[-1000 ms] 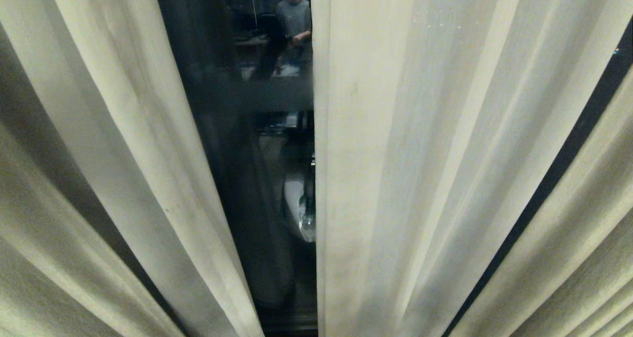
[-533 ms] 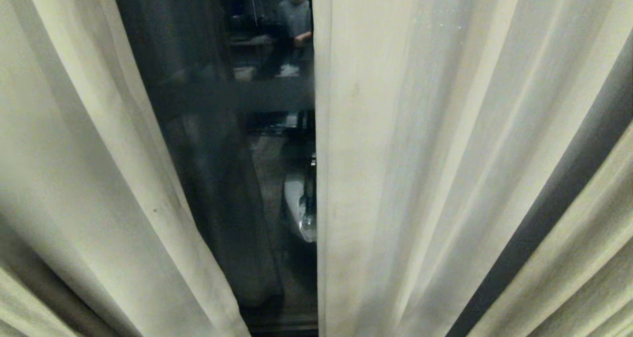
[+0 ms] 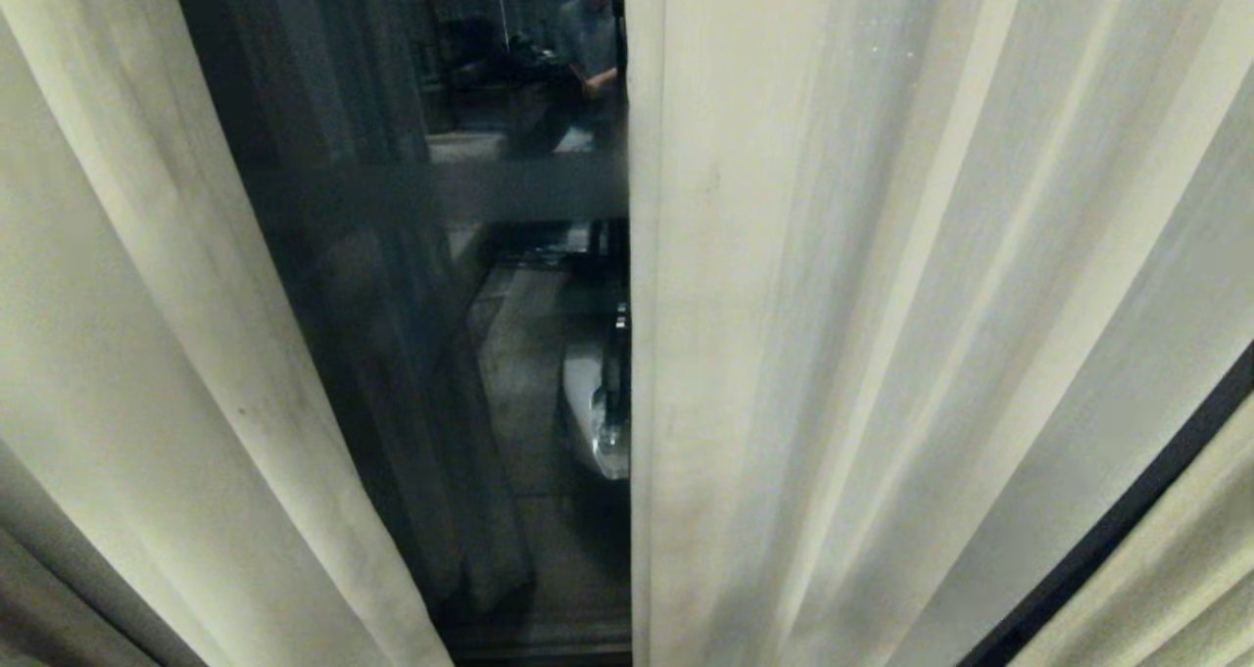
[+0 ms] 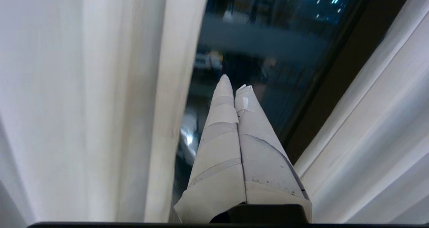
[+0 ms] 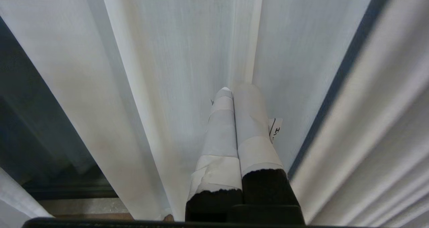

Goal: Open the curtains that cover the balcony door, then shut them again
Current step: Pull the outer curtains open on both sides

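I see my left gripper (image 4: 233,86) pinched shut on nothing, tips in the gap facing the dark-framed reflective glass balcony door (image 4: 268,47) | cream woven pleated curtains (image 3: 882,305) hang either side, folds running floor-length, left panel's edge (image 4: 174,87) just beside it | right gripper (image 5: 233,89) also shut, against soft fabric.

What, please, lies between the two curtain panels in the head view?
Between the left curtain panel and the right curtain panel is the balcony door, its dark reflective glass and horizontal crossbar exposed.
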Controlling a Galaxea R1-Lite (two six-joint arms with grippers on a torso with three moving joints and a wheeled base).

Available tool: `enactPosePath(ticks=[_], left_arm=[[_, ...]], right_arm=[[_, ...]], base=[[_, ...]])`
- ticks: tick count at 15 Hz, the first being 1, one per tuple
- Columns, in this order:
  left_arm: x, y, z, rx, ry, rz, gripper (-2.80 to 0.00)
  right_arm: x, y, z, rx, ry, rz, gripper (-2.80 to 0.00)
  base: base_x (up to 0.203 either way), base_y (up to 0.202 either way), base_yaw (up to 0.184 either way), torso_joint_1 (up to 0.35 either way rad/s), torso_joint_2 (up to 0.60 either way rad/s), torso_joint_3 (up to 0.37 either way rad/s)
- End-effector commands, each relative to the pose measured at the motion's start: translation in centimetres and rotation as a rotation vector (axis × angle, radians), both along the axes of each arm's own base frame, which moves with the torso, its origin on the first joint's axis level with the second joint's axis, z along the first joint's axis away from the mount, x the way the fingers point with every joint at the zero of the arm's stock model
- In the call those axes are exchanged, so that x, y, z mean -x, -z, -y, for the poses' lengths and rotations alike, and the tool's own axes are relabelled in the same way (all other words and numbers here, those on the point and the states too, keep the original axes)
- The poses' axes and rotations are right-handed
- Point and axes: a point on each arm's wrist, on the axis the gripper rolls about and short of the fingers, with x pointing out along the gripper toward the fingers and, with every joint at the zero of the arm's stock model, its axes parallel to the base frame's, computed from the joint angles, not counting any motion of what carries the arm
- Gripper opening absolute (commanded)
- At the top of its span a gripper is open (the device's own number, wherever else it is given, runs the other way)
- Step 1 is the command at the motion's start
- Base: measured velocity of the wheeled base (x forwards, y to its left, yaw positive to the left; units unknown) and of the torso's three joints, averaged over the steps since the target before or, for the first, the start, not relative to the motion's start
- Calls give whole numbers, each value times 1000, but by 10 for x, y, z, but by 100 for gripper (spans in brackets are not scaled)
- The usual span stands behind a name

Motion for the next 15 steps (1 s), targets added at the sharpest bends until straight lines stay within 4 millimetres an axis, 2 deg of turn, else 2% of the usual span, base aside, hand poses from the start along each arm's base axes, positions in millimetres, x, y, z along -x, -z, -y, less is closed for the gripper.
enactPosePath(ticks=[1, 5, 7, 11, 13, 15], left_arm=[[6, 17, 6, -6, 0, -4, -280], [11, 48, 10, -45, -3, -34, -280], [10, 60, 11, -36, 70, -60, -280], [7, 73, 9, -37, 160, -112, -280], [10, 82, 10, -16, 269, -166, -280], [16, 92, 10, -53, 301, -236, -280]], right_arm=[[0, 0, 0, 1, -1, -1, -280], [0, 0, 0, 1, 1, -1, -280], [0, 0, 0, 1, -1, -1, -280], [0, 0, 0, 1, 0, -1, -280], [0, 0, 0, 1, 1, -1, -280], [0, 0, 0, 1, 1, -1, -280]], base=[[0, 0, 0, 0, 0, 0], [0, 0, 0, 0, 0, 0], [0, 0, 0, 0, 0, 0], [0, 0, 0, 0, 0, 0], [0, 0, 0, 0, 0, 0], [0, 0, 0, 0, 0, 0]])
